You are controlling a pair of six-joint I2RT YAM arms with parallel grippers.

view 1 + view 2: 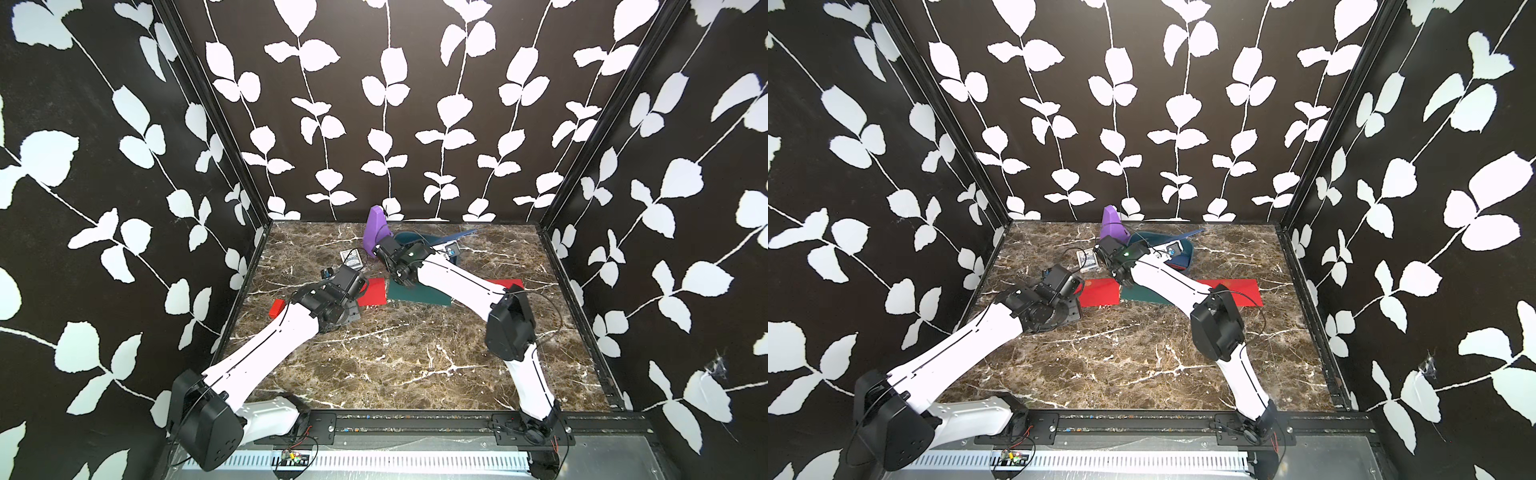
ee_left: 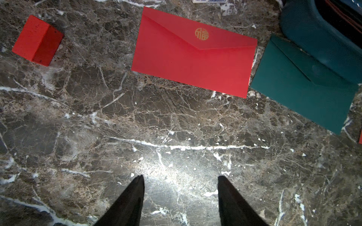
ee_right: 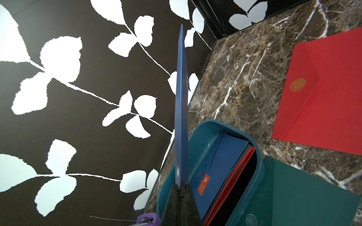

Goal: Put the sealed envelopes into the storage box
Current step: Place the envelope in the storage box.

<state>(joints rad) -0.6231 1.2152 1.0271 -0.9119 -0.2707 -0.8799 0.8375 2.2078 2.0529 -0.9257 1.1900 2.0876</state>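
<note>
My right gripper (image 3: 181,186) is shut on the edge of a navy blue envelope (image 3: 181,97), which stands edge-on above the teal storage box (image 3: 205,125). In both top views this envelope (image 1: 457,235) juts out over the box (image 1: 409,237). Inside the box lie another blue envelope with an orange sticker (image 3: 221,162) and a red one (image 3: 241,172). On the marble lie a red envelope (image 2: 194,52), a dark green envelope (image 2: 301,84) touching the box, and a second red envelope (image 3: 325,97). My left gripper (image 2: 180,177) hangs open over bare marble, short of the first red envelope.
A purple pyramid-shaped object (image 1: 376,232) stands at the back beside the box. A white printed card pack (image 1: 351,259) lies left of it. A small red block (image 2: 37,41) sits near the left wall. Patterned walls close in three sides.
</note>
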